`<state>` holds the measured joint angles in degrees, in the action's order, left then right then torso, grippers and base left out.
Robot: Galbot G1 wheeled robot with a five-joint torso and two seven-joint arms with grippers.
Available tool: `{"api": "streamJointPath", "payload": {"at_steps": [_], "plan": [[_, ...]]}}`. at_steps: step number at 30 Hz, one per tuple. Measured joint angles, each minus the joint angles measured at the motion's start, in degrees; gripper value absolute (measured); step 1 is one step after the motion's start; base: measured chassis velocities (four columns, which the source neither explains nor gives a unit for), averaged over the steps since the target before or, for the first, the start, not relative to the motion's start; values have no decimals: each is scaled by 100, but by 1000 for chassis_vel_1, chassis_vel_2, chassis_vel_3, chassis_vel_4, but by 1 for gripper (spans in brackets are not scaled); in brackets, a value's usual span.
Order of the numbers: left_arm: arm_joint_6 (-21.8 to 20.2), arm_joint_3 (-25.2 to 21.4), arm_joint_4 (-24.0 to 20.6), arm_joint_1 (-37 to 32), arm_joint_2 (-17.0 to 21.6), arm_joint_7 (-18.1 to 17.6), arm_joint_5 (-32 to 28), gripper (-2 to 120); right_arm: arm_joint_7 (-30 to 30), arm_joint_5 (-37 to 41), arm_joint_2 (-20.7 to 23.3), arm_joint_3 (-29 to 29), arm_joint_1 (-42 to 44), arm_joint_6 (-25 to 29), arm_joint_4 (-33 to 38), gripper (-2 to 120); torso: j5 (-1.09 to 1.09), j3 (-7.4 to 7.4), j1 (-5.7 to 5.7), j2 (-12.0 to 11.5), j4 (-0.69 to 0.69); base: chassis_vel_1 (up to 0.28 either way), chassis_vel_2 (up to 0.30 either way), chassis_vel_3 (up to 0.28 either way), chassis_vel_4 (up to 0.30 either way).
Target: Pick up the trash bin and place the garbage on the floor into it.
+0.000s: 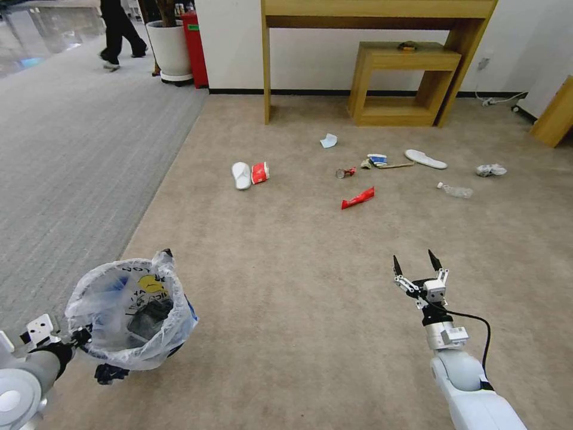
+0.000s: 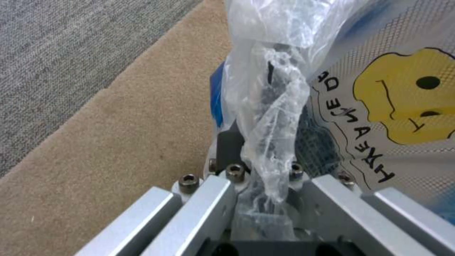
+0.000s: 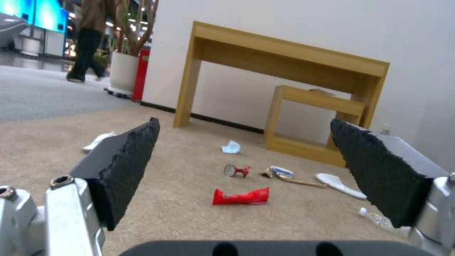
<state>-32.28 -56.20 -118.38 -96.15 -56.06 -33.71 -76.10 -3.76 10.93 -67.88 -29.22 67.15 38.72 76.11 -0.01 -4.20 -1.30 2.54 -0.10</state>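
Held low at the robot's left, the trash bin is a small white round bin printed with a yellow face, black lettering and blue patches, and lined with a crinkly clear bag. The left gripper is pinched on the bin's rim and bag edge, and the left wrist view shows a twist of the bag running down between its metal links. The bin hangs over the beige carpet, just right of the seam with the grey striped carpet.

Farther off on the beige carpet lies the garbage, well apart from the bin. From the left: one white slipper touching a red wrapper; one pale tissue; one crushed can; a second red wrapper; one blue-white paper cup with a wooden stick beside it; a second white slipper; one clear bottle; and one white wad. That makes two slippers, two red wrappers and one of each other piece.

At the right, the right gripper hovers above bare carpet with its black-padded fingers spread wide, holding nothing and pointing toward the litter. Behind the litter, one wooden console table stands against the wall with a smaller wooden stand under it.
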Motion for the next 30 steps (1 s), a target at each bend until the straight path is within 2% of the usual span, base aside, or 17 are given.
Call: {"api": "streamJointPath", "payload": {"at_steps": [15, 24, 30], "plan": [[5, 36, -1, -13, -77, 29, 67, 0, -25, -54, 8, -16, 6, 8, -25, 94, 1, 0, 1, 0, -1, -6, 6, 9, -6], [15, 13, -20, -48, -89, 49, 77, 0, -21, -87, -12, -26, -3, 18, -48, 94, 0, 0, 1, 0, -1, -167, 150, 160, -142], [39, 26, -22, -40, -109, 75, 123, 0, -21, -92, -23, -25, -24, 26, -73, 94, 1, 0, 0, 0, 0, -274, 261, 250, -282]]}}
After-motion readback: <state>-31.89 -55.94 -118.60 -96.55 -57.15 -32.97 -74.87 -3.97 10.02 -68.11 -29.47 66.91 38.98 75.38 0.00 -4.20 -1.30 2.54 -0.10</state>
